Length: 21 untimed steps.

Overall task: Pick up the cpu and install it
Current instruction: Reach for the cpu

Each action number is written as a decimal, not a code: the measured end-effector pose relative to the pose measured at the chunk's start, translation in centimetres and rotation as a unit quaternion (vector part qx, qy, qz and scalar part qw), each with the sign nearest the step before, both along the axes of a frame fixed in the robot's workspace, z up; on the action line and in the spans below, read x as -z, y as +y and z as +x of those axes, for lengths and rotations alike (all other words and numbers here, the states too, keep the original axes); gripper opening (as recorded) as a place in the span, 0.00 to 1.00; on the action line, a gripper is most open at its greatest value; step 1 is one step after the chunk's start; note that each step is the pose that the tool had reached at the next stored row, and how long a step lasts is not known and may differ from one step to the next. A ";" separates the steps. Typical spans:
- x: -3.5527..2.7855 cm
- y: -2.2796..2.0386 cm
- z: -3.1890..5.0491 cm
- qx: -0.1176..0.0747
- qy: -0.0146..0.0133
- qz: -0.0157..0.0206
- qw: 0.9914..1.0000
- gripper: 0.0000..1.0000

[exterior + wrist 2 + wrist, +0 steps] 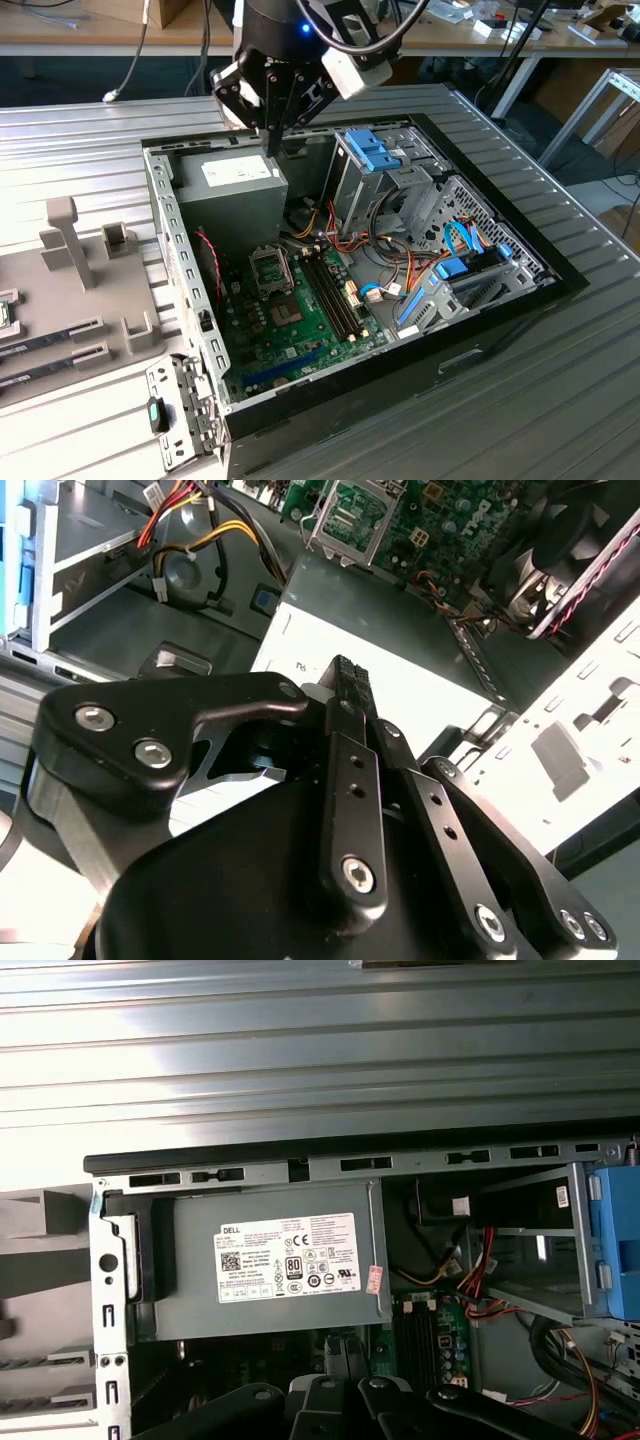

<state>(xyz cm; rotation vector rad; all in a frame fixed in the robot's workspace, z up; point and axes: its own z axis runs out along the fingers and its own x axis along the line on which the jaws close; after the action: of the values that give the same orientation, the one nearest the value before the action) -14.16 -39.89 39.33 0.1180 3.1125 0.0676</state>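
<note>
In the exterior view my gripper [272,148] hangs over the grey power supply [232,185] at the back of the open computer case [560,285]. Its fingers are pressed together with nothing visible between them. The second wrist view looks along the black fingers [345,695] down onto the power supply's white label [400,695]. The socket [270,268] on the green motherboard [300,335] stands with its metal frame around a dark square; it also appears in the second wrist view as the socket [350,520]. A small flat piece with a green rim, likely the cpu [5,312], lies on the grey fixture at the exterior view's left edge, cut off.
The grey fixture [75,250] holds upright posts and two memory sticks [55,340]. Inside the case are blue drive brackets [375,150], coloured cable bundles [400,270] and black memory slots [330,290]. The case's metal side wall [185,290] rises between fixture and motherboard. The ribbed table [300,1060] surrounds the case.
</note>
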 end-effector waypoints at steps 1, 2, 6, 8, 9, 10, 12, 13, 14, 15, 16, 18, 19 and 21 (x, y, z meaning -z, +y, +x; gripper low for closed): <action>0.00 0.00 -0.05 0.000 0.000 0.000 1.000 0.11; 0.00 0.00 -0.10 0.000 0.000 0.000 1.000 0.11; 0.00 0.00 -0.25 0.000 0.000 0.000 1.000 0.11; 0.00 0.00 -0.34 0.000 0.000 0.000 1.000 0.11; 0.00 0.00 -0.40 0.000 0.000 0.000 1.000 0.11; 0.00 0.00 -0.48 0.000 0.000 0.000 1.000 0.11; 0.00 0.00 -0.59 0.000 0.000 0.000 1.000 0.11; 0.00 0.00 -0.63 0.000 0.000 0.000 1.000 0.11; 0.00 0.00 -0.66 0.000 0.000 0.000 1.000 0.11; 0.00 0.00 -0.70 0.000 0.000 0.000 1.000 0.11; 0.00 0.00 -0.75 0.000 0.000 0.000 1.000 0.11; 0.00 0.00 -1.02 0.000 0.000 0.000 1.000 0.11; 0.00 0.00 -1.11 0.000 0.000 0.000 1.000 0.11; 0.01 0.00 -1.37 0.000 0.000 0.000 1.000 0.11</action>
<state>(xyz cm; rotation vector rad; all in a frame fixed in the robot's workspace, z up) -15.53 -39.89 39.33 0.1180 3.1124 0.0678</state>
